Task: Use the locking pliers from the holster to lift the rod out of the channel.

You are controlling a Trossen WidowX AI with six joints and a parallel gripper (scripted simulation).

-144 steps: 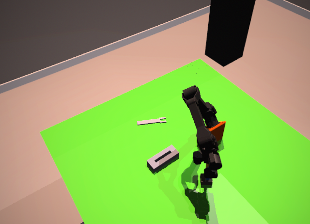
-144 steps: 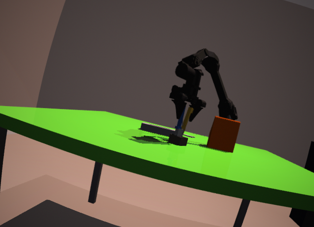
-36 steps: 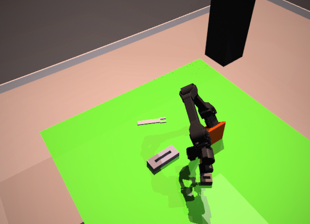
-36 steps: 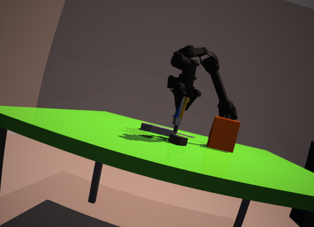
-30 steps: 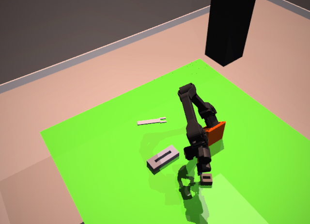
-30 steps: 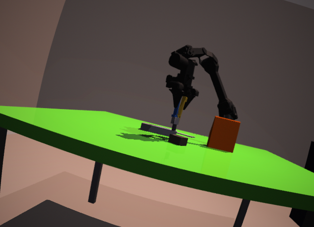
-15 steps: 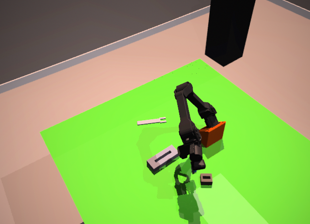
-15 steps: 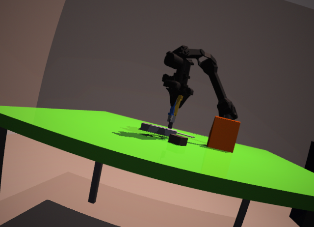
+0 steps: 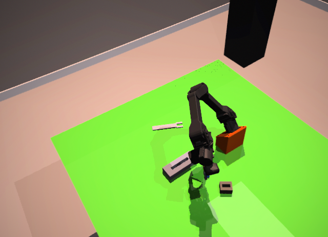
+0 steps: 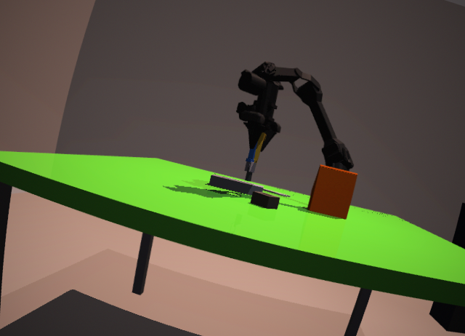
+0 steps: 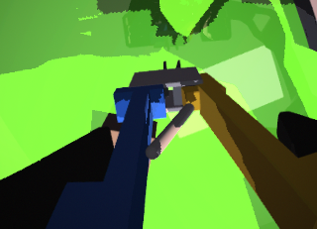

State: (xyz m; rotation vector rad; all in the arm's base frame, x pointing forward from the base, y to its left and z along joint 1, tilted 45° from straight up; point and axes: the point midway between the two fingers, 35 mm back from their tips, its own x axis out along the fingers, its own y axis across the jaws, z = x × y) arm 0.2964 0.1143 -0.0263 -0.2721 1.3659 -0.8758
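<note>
Green counter (image 9: pixel 119 128) (image 10: pixel 112 197) (image 11: pixel 198 199) carries all items. Leftmost in the top view, a flat forked piece (image 9: pixel 164 126) (image 10: pixel 281 193) lies inside the far-left edge. Next, the channel block (image 9: pixel 169 172) (image 10: pixel 230 183); the rod cannot be made out in its dark slot, its presumed location. Hand (image 9: pixel 206 175) (image 10: pixel 256 149) (image 11: pixel 196 130) is clamped on the locking pliers (image 9: pixel 207 177) (image 10: pixel 251 154) (image 11: pixel 131 140), raised, jaws down. Right: holster (image 9: pixel 225 191) (image 10: pixel 262 200) (image 11: pixel 110 123), pliers removed, then orange block (image 9: pixel 236 140) (image 10: pixel 332 191). Judged risks: misaligned jaws striking the slot's rim; premature squeezing locking them empty; uneven grip twisting the handles.
</note>
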